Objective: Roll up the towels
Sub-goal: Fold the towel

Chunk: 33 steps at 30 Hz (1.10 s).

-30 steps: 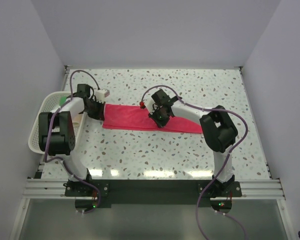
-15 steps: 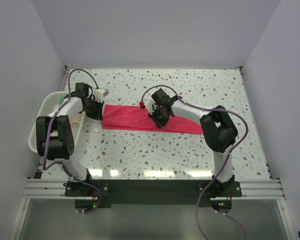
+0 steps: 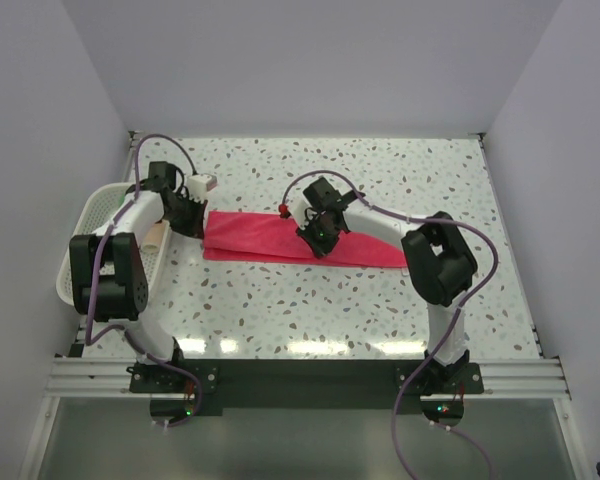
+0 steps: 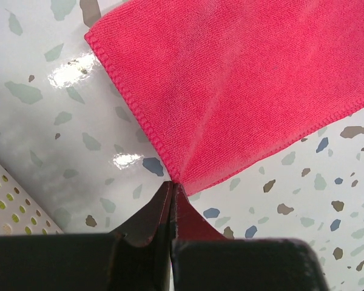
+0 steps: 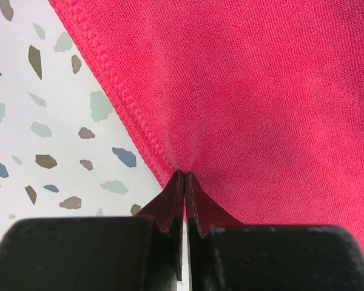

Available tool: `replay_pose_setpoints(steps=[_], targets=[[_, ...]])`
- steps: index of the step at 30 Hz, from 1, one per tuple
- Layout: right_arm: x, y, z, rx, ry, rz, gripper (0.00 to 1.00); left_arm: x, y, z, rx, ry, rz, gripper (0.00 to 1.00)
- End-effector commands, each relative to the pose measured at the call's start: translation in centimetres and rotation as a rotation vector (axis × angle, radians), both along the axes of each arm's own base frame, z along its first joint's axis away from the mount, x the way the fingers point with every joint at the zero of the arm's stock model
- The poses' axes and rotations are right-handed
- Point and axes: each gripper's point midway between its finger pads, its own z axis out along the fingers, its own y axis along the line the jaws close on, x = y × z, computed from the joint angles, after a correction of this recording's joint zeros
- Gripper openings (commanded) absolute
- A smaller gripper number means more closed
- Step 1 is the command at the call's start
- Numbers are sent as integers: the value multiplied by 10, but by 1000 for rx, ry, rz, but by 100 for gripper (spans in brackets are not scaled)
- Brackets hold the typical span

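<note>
Over the last second the left pincer (image 4: 171, 185) shifted slightly towards the basket (image 3: 80, 225); the right pincer (image 5: 183, 176) held position. Both were fully closed, each pinching an edge of the pink-red towel (image 3: 265, 238), which lay as a flat strip on the worktop (image 3: 330, 300). The strip was probably being tensioned for rolling.

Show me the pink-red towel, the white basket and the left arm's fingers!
pink-red towel (image 3: 265, 238): top view, middle of the cloth.
white mesh basket (image 3: 96, 204): top view, its far rim.
left arm's fingers (image 4: 150, 213): left wrist view, both fingers, pinched on the towel's corner.
</note>
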Motion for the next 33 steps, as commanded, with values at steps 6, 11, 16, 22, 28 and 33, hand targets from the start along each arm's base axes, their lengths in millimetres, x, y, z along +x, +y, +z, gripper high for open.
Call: replay_pose_setpoints(steps=[6,11,16,22,28,33], targets=[[7,7,30,33,-58,5,10,6,1,19,-15,-39,-13,0],[6,8,28,31,-45,8,0,6,0,18,-19,-36,-19,0],[2,8,36,49,-48,18,0,5,0,24,-17,-37,-23,0],[-1,7,43,58,-49,32,0,1,3,28,-4,-28,-19,0],[-8,4,34,46,-18,45,0,-7,11,25,11,-6,-19,0],[-16,5,18,44,30,54,0,-21,14,3,21,48,-12,0]])
